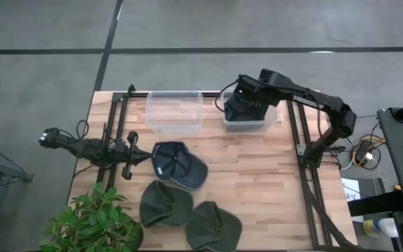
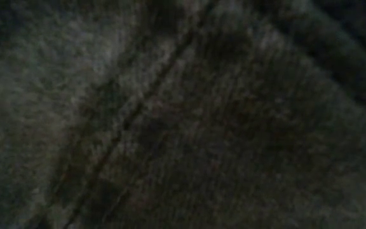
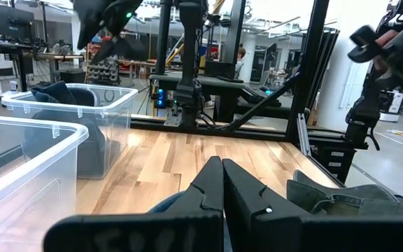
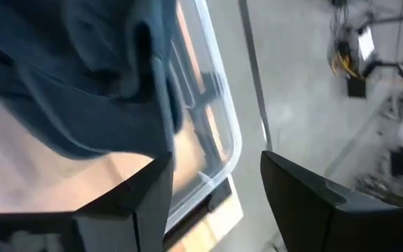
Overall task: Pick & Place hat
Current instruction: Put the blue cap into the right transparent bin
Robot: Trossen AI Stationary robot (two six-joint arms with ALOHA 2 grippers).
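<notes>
- The right gripper [image 1: 247,105] hangs over the right bin [image 1: 274,120] at the far edge of the table [image 1: 257,182].
- In the right wrist view its fingers [image 4: 142,192] stand wide apart with nothing between them; the bin rim [image 4: 233,143] and a dark blue hat [image 4: 82,77] lie beyond the tips.
- A dark hat [image 1: 243,112] rests inside the right bin. This placement appears complete, judged from the open, empty fingers above it.
- The left bin [image 1: 174,112], just beside the right bin, shows no hat in the high view.
- The left gripper [image 1: 133,155] rests low at the left side of the table, pointing toward the blue hat [image 1: 177,164]. In the left wrist view its fingers [image 3: 208,189] are closed together and hold nothing.
- Three hats remain on the table: the blue hat near the centre, and two green hats [image 1: 165,203] [image 1: 213,225] nearer the front edge, touching one another.
- The low view is filled by dark fabric [image 2: 183,114] pressed against the lens; which hat this is cannot be told.
- A plant [image 1: 93,224] stands at the near left corner, beside the green hats.
- Judgement: one hat is binned and three are left. The next pick calls for a grip on a cap's crown or brim; soft fabric may fold or slip.
</notes>
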